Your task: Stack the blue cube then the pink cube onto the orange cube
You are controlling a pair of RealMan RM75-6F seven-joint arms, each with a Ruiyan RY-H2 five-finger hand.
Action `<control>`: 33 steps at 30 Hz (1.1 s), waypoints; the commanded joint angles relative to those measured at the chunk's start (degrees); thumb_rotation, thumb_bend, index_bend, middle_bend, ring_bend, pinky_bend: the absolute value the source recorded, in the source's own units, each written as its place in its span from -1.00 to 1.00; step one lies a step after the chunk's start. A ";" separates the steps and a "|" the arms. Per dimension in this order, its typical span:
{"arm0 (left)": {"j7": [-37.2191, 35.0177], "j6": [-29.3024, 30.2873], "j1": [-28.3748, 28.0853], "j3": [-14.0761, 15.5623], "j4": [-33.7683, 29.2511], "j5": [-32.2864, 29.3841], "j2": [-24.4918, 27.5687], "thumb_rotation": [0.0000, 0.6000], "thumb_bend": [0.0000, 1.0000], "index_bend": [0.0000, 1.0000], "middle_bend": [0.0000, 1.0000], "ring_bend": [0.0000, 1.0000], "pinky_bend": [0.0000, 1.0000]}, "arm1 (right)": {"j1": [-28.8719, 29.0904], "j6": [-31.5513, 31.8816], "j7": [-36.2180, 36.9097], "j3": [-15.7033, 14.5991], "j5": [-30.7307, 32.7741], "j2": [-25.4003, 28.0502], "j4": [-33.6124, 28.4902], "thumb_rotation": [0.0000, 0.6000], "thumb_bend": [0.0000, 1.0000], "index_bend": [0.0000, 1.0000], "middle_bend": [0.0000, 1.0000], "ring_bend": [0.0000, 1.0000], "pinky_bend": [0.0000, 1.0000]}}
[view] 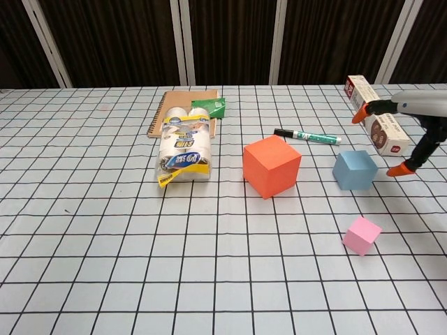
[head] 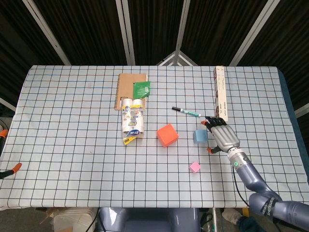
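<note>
The orange cube sits near the middle of the checked table. Just to its right lies the smaller blue cube. The small pink cube lies nearer the front edge. My right hand hovers right beside the blue cube on its right side, fingers spread and holding nothing. Of my left hand only orange fingertips show at the far left table edge, apart and empty.
A tissue pack lies left of the orange cube, with a brown notebook and green packet behind it. A green marker lies behind the cubes. A long narrow box lies behind my right hand.
</note>
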 commanded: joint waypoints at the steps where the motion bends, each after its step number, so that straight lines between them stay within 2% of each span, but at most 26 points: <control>1: -0.18 -0.33 -0.14 -0.20 0.12 -0.43 0.15 1.00 -0.77 -0.94 -1.00 -1.00 -1.00 | 2.02 1.05 -3.01 -0.07 3.04 -2.01 0.20 1.00 -0.48 -0.61 -1.00 -1.00 -1.00; 16: -1.10 -1.49 -0.50 -0.57 0.43 -1.86 0.77 1.00 -0.77 -0.93 -1.00 -1.00 -1.00 | 7.56 2.33 -9.14 -0.20 14.63 -6.54 4.98 1.00 -0.48 -0.43 -1.00 -1.00 -1.00; 30: -0.31 -2.16 -0.91 -0.54 0.40 -2.59 0.64 1.00 -0.76 -0.92 -1.00 -1.00 -1.00 | 8.53 3.42 -10.36 -2.27 17.86 -8.58 6.80 1.00 -0.48 -0.42 -1.00 -1.00 -1.00; 33: -0.16 -2.05 -0.88 -0.55 0.40 -2.74 0.61 1.00 -0.76 -0.92 -1.00 -1.00 -1.00 | 8.59 3.38 -9.96 -2.46 17.87 -8.94 7.20 1.00 -0.48 -0.37 -1.00 -1.00 -1.00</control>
